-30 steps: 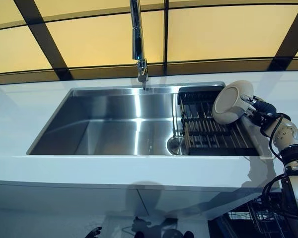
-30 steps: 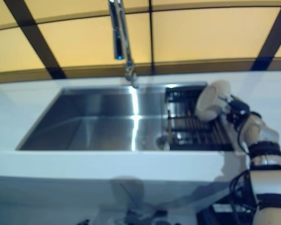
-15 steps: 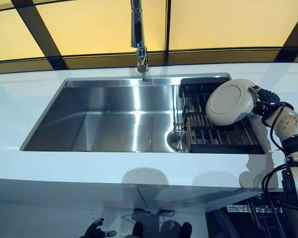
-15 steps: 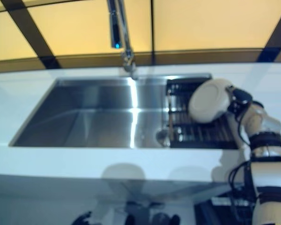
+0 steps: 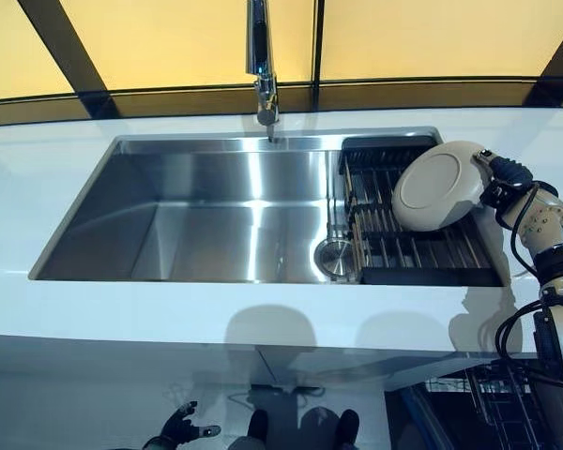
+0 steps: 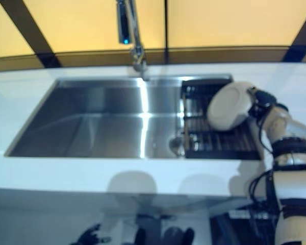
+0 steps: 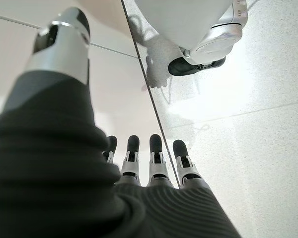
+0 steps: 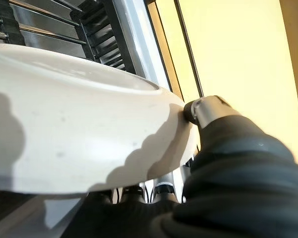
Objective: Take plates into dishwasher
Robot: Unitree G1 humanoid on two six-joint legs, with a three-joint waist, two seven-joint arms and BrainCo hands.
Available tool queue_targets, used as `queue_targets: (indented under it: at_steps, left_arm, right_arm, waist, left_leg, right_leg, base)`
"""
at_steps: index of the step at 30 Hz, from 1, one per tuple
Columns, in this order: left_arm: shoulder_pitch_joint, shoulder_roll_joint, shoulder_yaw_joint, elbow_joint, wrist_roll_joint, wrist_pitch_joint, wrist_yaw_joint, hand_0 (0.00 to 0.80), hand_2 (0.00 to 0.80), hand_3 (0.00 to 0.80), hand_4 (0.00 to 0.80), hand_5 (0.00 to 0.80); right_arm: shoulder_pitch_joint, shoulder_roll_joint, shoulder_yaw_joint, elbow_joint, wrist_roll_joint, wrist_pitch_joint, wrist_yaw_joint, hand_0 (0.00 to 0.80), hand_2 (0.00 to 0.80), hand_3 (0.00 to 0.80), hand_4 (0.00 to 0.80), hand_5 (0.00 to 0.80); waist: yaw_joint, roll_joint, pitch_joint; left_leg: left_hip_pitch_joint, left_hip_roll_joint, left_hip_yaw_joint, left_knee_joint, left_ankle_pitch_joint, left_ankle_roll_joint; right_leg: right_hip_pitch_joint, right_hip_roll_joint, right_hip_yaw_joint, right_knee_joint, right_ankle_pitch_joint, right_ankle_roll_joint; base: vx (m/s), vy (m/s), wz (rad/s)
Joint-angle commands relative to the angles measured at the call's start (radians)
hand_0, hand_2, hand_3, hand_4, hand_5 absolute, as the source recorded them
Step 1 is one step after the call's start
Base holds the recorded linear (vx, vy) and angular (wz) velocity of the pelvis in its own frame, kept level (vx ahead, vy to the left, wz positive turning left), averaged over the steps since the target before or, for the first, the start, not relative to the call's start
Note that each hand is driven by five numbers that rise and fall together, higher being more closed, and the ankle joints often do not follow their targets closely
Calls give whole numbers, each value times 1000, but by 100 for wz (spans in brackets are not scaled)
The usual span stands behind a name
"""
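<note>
Round off-white plate [image 5: 439,186], plain underside showing, tilted above the black rack [image 5: 422,255] at three o'clock, pinched by right hand [image 5: 503,174], left hand [image 7: 149,163] fingers straight, no legible writing

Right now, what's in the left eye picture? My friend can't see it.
The robot's right hand holds a white plate tilted above a black drying rack in a steel sink, under a faucet.
</note>
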Motion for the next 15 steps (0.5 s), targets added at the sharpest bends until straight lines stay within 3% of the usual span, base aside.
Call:
queue_targets:
  at_steps: [1,15]
  left_arm:
    - [-16,28,-28,-16,-42,-5,20,0,0,0,0,0]
    - [-15,41,-22,-31,-51,23,38,0,0,0,0,0]
  right_arm:
    - [-2,-21,77,16,52,-7,25,800,800,800,800,800]
    - [28,-64,67,-111,119,-47,101,800,800,800,800,800]
  waist:
    - [28,2,2]
    - [-3,-31,-19]
  left_leg:
    - [-85,-7,-30,-38,144,31]
    - [-49,-10,7,-89,141,40]
  right_leg:
    - [66,-14,30,159,-128,10]
    - [80,-9,58,93,-91,33]
  base:
    - [-32,35,-1]
    - [-33,36,-5]
